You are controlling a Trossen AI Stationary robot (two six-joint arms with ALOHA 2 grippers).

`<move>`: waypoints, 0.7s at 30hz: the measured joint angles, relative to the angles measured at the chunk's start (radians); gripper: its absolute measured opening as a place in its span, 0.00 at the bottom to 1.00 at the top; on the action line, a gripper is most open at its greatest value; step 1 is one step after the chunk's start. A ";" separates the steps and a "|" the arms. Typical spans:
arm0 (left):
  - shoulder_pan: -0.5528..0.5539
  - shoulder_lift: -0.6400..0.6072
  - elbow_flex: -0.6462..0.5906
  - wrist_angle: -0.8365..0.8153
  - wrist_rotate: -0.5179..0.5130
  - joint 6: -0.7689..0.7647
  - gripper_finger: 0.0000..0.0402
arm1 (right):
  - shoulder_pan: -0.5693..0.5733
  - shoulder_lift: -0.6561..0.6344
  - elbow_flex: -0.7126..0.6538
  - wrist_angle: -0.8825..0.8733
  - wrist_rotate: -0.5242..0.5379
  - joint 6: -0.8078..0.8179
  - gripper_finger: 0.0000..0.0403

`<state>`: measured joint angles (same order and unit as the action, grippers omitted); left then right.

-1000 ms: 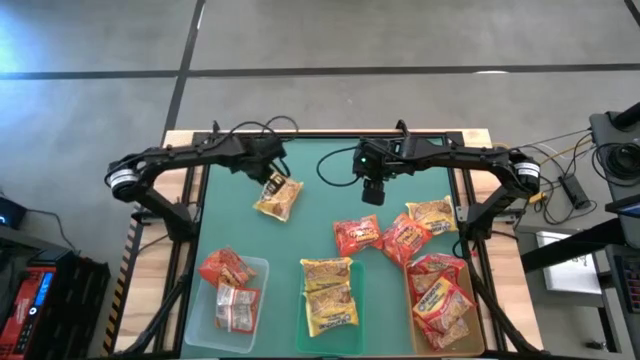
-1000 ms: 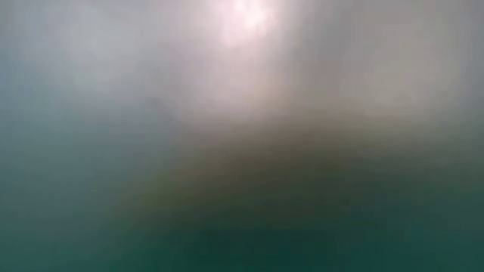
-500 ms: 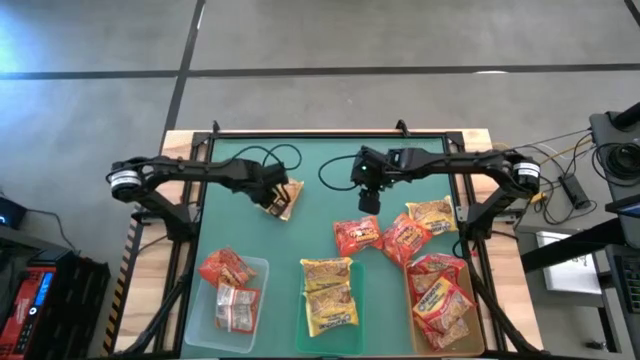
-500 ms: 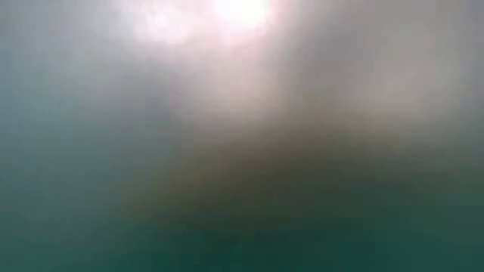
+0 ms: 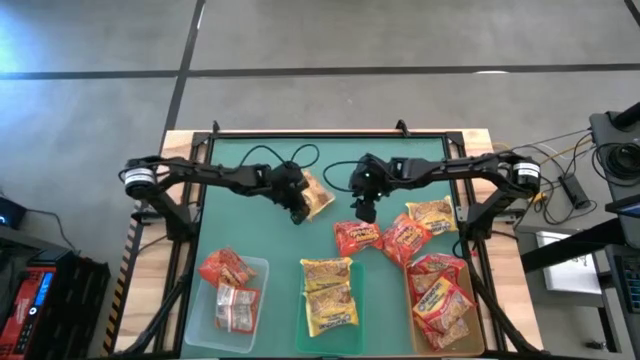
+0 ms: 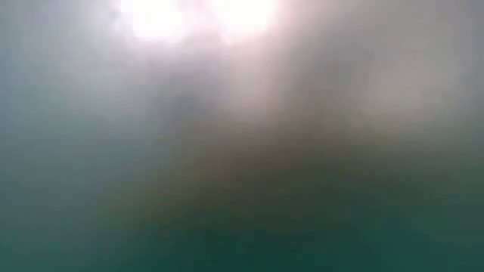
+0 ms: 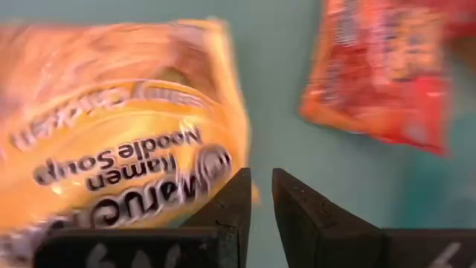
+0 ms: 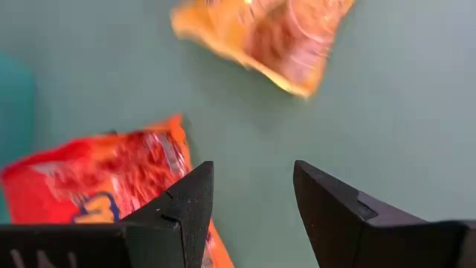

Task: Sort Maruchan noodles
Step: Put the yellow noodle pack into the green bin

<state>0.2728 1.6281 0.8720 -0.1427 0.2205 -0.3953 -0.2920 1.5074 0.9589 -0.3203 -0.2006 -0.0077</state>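
A yellow Maruchan noodles packet (image 5: 318,197) sits near the table's middle, at the tip of my left gripper (image 5: 300,212), which is shut. In the left wrist view the packet (image 7: 119,141) spreads to one side of the fingers. My right gripper (image 5: 362,210) hangs open just right of it, above the far edge of a loose red packet (image 5: 355,237). In the right wrist view that red packet (image 8: 104,179) lies beside one finger, with bare table between the fingers. The low view is a blur. My left gripper has the yellow packet by a corner of its edge (image 7: 254,195); much of it shows beside the fingers. The fingers slant down from the table's left. I cannot tell whether the packet is clear of the table.
Two more loose packets, a red packet (image 5: 405,240) and a yellow packet (image 5: 430,213), lie right of centre. Along the near edge stand a clear tray (image 5: 264,300) with red-orange packets, a green tray (image 5: 358,300) with yellow ones and a brown tray (image 5: 476,320) with red ones.
My left gripper has gone toward the table's right edge and down, tipping from steep to slanting. The yellow packet went with it toward the table's middle and turned about. My right gripper has sunk and tipped toward the red packet below it.
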 joint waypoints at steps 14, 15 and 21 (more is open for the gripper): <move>-0.024 -0.062 -0.035 -0.122 -0.478 -0.134 0.10 | 0.000 0.001 0.017 0.074 -0.008 0.060 0.43; -0.026 -0.053 -0.036 -0.121 -0.477 -0.134 0.10 | 0.000 0.001 0.021 0.075 -0.009 0.072 0.43; -0.041 -0.003 -0.054 -0.091 -0.467 -0.135 0.10 | 0.000 0.001 0.026 0.094 0.040 0.123 0.43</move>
<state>0.2316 1.6249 0.8180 -0.2333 -0.2466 -0.5298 -0.2924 1.5082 0.9844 -0.2267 -0.1607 0.1149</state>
